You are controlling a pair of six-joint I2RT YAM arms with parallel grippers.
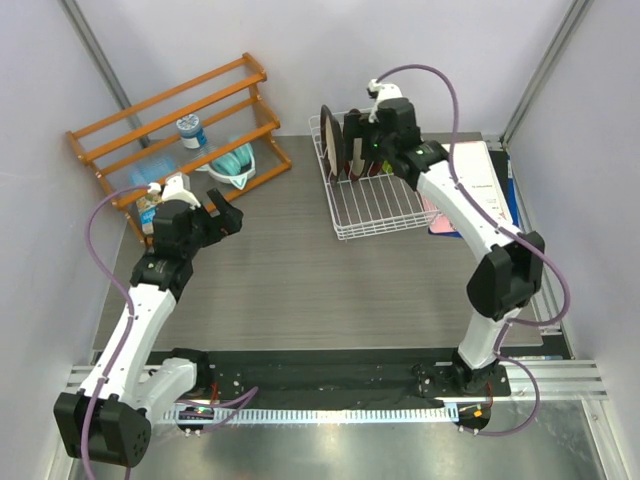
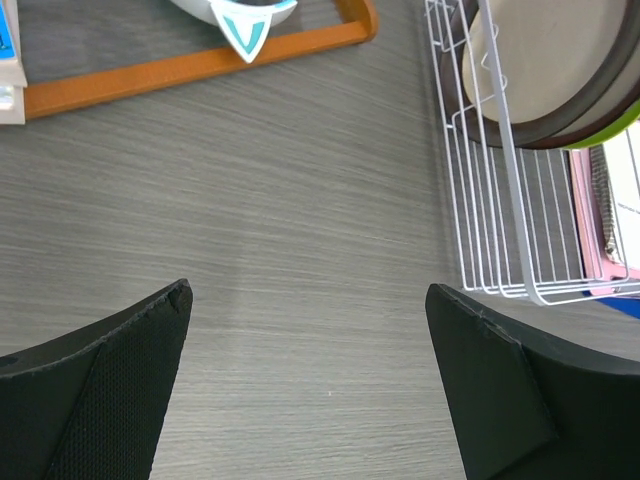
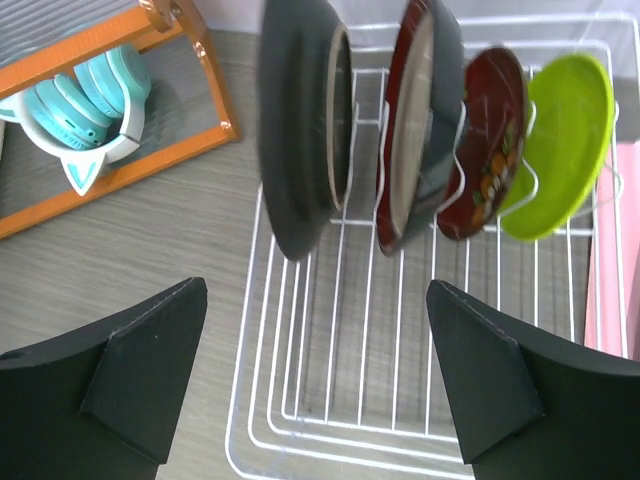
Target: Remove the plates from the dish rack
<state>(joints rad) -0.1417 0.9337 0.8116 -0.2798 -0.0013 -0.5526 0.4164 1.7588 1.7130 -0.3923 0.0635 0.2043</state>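
L arm (image 1: 140,290) bent | L fingers (image 2: 110,400) apart | R arm (image 1: 470,215) fwd | R fingers (image 3: 490,390) apart

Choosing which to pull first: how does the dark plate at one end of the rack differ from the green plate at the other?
The dark plate is clearly larger than the green plate. The dark plate has a cream centre; the green plate is plain lime. The dark plate stands nearest the orange shelf, the green plate farthest. Both stand on edge in the rack.

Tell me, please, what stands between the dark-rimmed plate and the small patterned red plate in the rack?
The red-rimmed plate with the cream centre stands between them, upright in the white rack, as the right wrist view shows.
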